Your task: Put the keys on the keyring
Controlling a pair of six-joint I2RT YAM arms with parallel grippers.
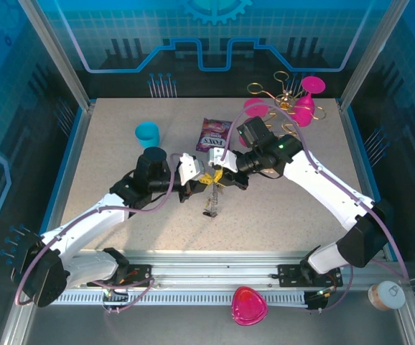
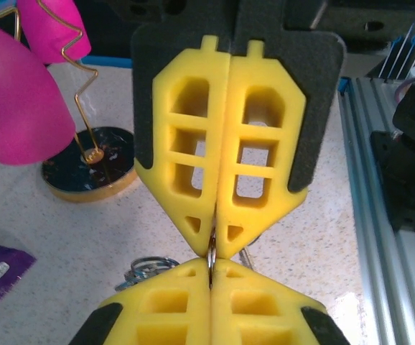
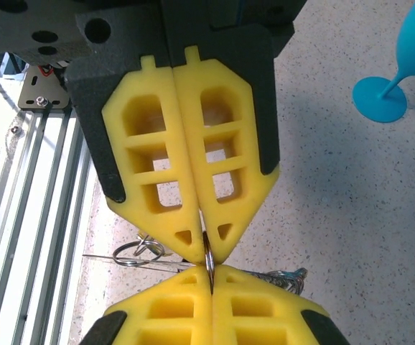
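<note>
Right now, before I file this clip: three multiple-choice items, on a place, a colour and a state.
1. Where does the blue goblet stand?
A. on the table, left of the purple packet
B. on the near rail
C. on top of the packet

2. What colour are the goblets on the gold wire rack?
A. blue
B. pink
C. green

3. How are the left gripper and right gripper?
A. both open
B. one open, one shut
C. both shut on the keyring

Answers: 1 A, it stands beside the packet; 2 B, their bowls are pink; 3 C, both pairs of jaws are closed on the thin ring.
</note>
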